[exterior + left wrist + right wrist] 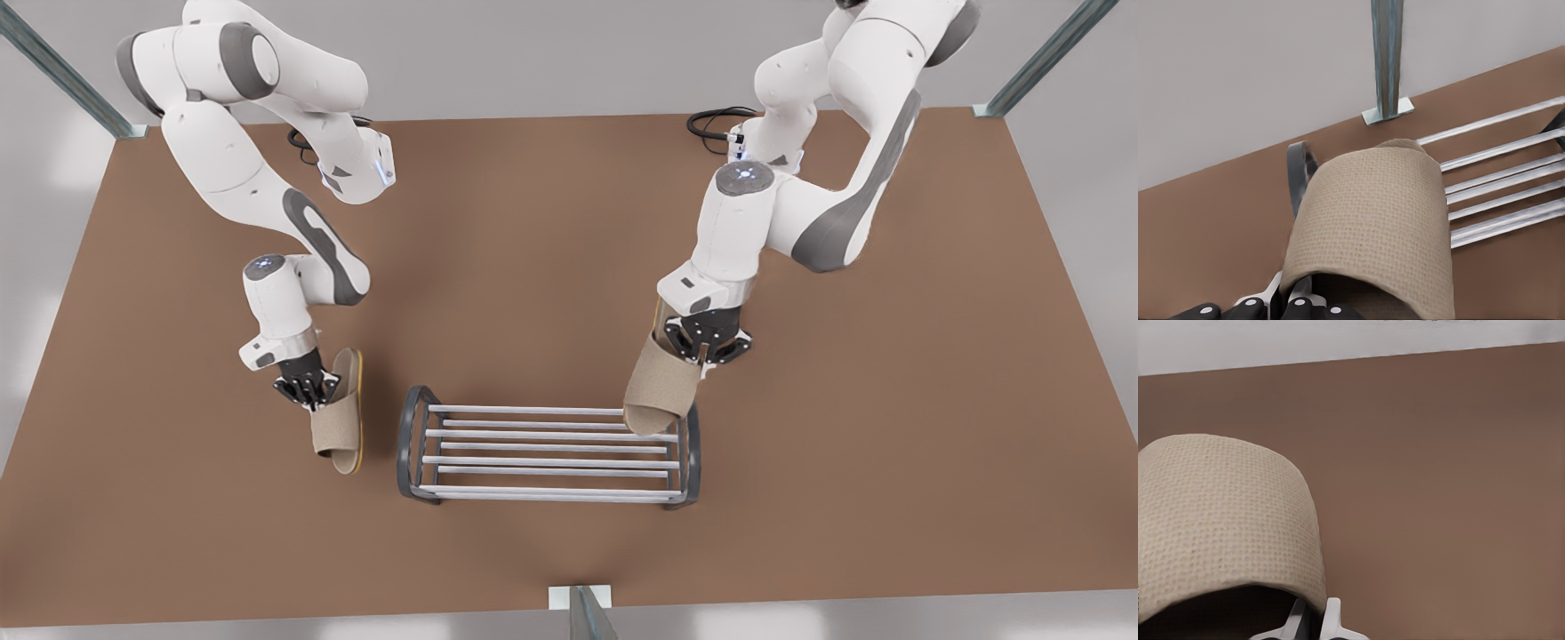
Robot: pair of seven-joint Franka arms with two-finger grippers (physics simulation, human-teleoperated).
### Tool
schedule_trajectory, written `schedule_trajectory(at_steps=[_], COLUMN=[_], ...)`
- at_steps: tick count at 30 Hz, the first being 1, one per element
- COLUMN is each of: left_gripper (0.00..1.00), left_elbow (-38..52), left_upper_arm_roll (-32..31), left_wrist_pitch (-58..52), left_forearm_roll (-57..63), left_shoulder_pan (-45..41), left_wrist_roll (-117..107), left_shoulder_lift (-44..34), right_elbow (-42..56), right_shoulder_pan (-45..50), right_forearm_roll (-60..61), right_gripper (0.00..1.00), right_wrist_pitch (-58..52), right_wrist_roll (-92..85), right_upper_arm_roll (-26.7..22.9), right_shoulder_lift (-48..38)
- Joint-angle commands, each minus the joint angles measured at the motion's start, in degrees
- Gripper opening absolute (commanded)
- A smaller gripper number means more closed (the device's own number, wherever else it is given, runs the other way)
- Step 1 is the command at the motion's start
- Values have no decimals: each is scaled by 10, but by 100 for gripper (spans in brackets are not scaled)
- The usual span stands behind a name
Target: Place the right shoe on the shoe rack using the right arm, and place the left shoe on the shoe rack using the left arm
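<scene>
Slippers are pinched: left tool (707,348) over shoe rack (544,453), right tool (307,388) beside.

Simulated lab bench, bare brown tabletop (551,267), grey walls, metal frame posts (1387,60)

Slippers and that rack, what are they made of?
The left arm's slipper and the right arm's slipper look like woven beige cloth. They are matte, with a tiny grid weave showing. The rack is probably metal: its pale bars shine in streaks, and its dark grey end frames look smooth, maybe painted.
</scene>
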Motion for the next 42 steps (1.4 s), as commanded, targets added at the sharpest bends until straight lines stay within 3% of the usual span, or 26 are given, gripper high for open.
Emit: schedule_trajectory(at_steps=[1, 3, 4, 7, 10, 14, 25, 26, 27, 33, 36, 37, 39, 40, 42], left_gripper=[21, 21, 21, 21, 21, 21, 21, 65, 100, 100, 100, 100, 100, 100, 100], left_elbow=[29, 85, 90, 127, 155, 155, 185, 185, 184, 151, 214, 253, 255, 253, 255], left_upper_arm_roll=[25, 179, 229, 252, 337, 336, 337, 337, 337, 325, 248, 249, 249, 251, 251], left_wrist_pitch=[-95, -98, -96, -99, -91, -73, -57, -57, -57, -83, -292, -355, -417, -432, -468], left_forearm_roll=[54, 70, 84, 145, 150, 227, 266, 266, 273, 276, 93, 0, -156, -168, -193], left_shoulder_pan=[-49, -208, -255, -302, -386, -390, -396, -396, -396, -411, -404, -370, -205, -128, -88], left_wrist_roll=[-323, -324, -333, -377, -404, -476, -501, -500, -498, -502, -374, -252, 51, 208, 213], left_shoulder_lift=[31, 47, 49, 88, 114, 147, 191, 192, 194, 177, 90, 50, 0, 4, 26], right_elbow=[3, 10, 17, 48, 80, 106, 176, 175, 182, 187, 187, 191, 224, 243, 277], right_shoulder_pan=[-3, -8, -11, -12, -11, -10, -21, -21, -27, -36, -34, -29, -28, -24, -11], right_forearm_roll=[1, 1, 1, 1, 1, 1, 1, 1, 0, -2, -2, -2, -3, -8, -29], right_gripper=[21, 21, 21, 21, 21, 21, 21, 21, 21, 21, 21, 21, 21, 21, 21], right_wrist_pitch=[-4, -10, -30, -103, -156, -221, -403, -406, -431, -496, -536, -556, -626, -655, -696], right_wrist_roll=[-2, -3, -4, -4, -6, -5, -5, -5, -6, -9, -3, -1, 2, 17, 54], right_upper_arm_roll=[0, 0, 0, 0, 0, -1, -1, -1, -1, 0, 6, 7, 9, 10, 16], right_shoulder_lift=[-2, -4, -10, -32, -42, -61, -119, -124, -133, -180, -212, -219, -228, -228, -223])
